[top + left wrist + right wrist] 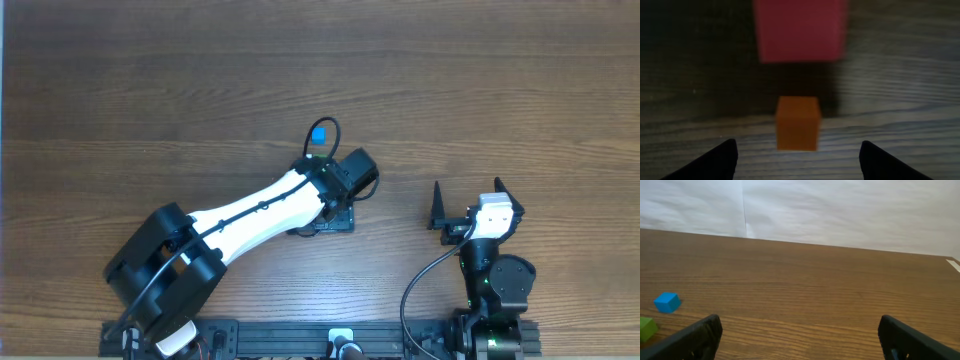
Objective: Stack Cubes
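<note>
The left claw (797,162) is spread wide and holds nothing. Its two dark fingertips stand well out to either side of a small solid orange cube (798,123) and touch neither face. The cube rests on the dark wood-grain worktop (150,80), in line with the gap between the fingertips. Just beyond it is a larger-looking red cube (800,30). It is blurred and cut off by the frame edge, so I cannot tell whether the two touch.

The right claw (805,345) is also wide open and empty, over bare wood near its own base. In the top view the left arm's white body covers the orange and red cubes.

A small blue cube (319,134) sits on the worktop just past the left wrist. A green cube (646,328) lies near the blue one, half cut off at the frame edge. A white backdrop (840,210) rises behind the worktop.
</note>
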